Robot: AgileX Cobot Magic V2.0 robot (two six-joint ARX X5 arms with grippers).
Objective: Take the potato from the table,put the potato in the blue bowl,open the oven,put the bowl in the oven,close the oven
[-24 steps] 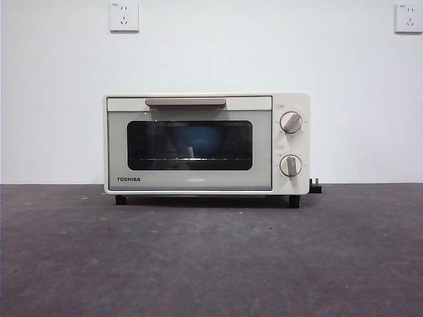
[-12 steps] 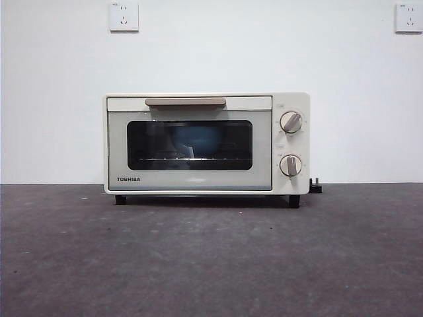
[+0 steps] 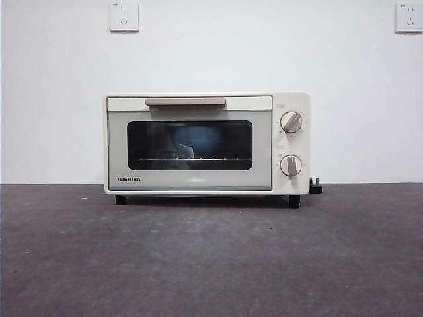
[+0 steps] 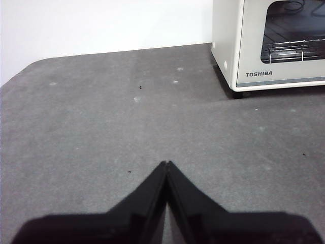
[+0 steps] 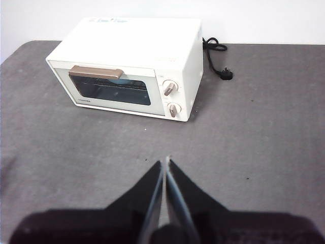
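- The cream-white TOSHIBA toaster oven (image 3: 207,144) stands on the flat dark grey mottled table (image 3: 211,264) with its dark glass door shut and its beige bar handle (image 3: 185,102) across the top of the door.
- Two round beige knobs (image 3: 291,122) sit one above the other on the oven's right panel; black feet (image 3: 120,199) hold it off the table.
- Behind the glass, a round medium-blue bowl (image 3: 197,140) rests on the wire rack; the tinted pane dims it and its rim and lower edge are hard to trace.
- The potato cannot be made out in any view; whether it lies inside the bowl cannot be told through the glass.
- A black power cord with plug (image 5: 218,56) lies coiled on the table behind the oven's knob side; from the front only a small black stub (image 3: 315,187) shows beside the oven.
- Two white wall sockets (image 3: 124,16) sit high on the white wall, the right one cut by the picture's edge.
- The left gripper (image 4: 166,165) hovers over bare table well away from the oven, its black jaws pressed together, holding nothing; its wrist view crops the oven to one corner.
- The right gripper (image 5: 166,161) hangs above the table in front of the oven, jaws likewise closed and empty.
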